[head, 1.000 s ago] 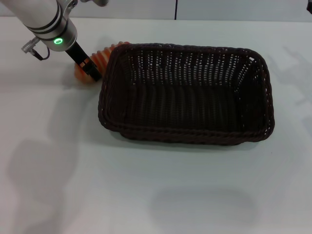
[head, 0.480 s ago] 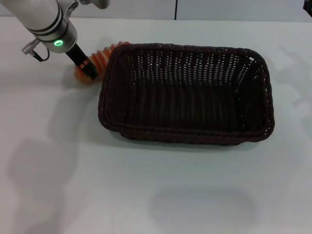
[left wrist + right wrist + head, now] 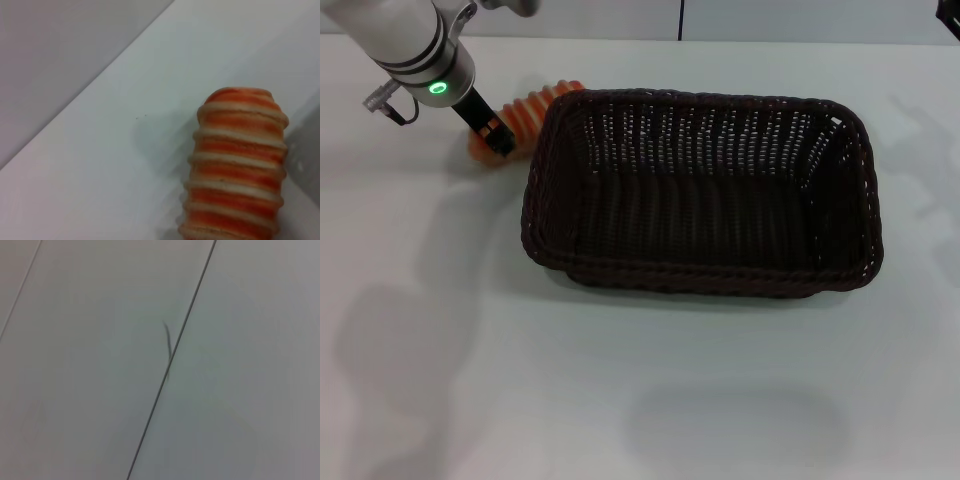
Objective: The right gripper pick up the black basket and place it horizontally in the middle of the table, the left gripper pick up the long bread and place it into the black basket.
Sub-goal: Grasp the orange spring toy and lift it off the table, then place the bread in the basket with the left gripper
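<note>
Left gripper [image 3: 492, 138] fingers grip the long bread [image 3: 525, 118], just left of the black basket [image 3: 700, 190]. Loaf's long axis points right toward the far-left corner. Right gripper out of view.

one black basket [image 3: 700, 195], one long bread [image 3: 525, 115], one table [image 3: 620, 400].
</note>
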Controlling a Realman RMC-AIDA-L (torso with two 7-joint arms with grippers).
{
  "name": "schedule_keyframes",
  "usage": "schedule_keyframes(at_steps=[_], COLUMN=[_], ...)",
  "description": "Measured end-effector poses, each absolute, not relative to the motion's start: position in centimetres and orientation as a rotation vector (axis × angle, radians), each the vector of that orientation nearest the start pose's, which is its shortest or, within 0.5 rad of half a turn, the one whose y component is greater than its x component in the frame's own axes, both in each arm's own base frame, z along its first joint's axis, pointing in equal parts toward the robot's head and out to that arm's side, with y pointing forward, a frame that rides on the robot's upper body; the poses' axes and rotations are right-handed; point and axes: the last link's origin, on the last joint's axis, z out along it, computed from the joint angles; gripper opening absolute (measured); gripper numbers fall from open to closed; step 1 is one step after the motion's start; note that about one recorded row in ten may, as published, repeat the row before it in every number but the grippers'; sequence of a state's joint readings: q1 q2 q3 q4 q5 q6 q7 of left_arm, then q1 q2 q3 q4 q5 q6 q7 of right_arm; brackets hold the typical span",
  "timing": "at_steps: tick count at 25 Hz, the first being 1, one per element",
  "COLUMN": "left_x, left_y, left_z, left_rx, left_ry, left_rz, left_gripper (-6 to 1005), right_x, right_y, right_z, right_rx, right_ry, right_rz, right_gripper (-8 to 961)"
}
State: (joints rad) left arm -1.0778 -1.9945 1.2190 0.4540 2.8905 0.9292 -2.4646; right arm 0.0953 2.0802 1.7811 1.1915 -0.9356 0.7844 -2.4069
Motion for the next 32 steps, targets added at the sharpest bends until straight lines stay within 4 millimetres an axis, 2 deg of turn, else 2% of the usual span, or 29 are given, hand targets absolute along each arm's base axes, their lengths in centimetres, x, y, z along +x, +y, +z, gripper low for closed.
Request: schedule_keyframes(at_steps=[9, 16, 19, 24, 32], left_x=[-21.7, -21.5, -20.9, -19.8, -19.2], left_y=[46.9, 46.9, 46.9, 46.2, 44.2], left_z=[-0.7, 0.3, 1.3, 4.4, 7.0], left_rx=[-2.253, -2.214, -2.192, -2.13, -2.087], left_ry=[-0.71, -0.684, -0.662, -0.673, -0.688], left_rz=[0.687, 0.599, 0.524, 0.375, 0.3], left_gripper=[411, 354, 322, 284, 239], right_x=[23.5, 23.7, 23.6, 23.3, 23.1], right_y=[34.6, 34.4, 34.4, 34.6, 34.8], right_z=[7.4, 7.4, 7.5, 7.7, 7.9], right_rx=[-1.891, -1.89, -1.889, -1.885, -1.883], right_ry=[0.045, 0.049, 0.045, 0.034, 0.026], right_rz=[0.611, 0.609, 0.61, 0.614, 0.615], right_gripper=[541, 541, 541, 541, 541])
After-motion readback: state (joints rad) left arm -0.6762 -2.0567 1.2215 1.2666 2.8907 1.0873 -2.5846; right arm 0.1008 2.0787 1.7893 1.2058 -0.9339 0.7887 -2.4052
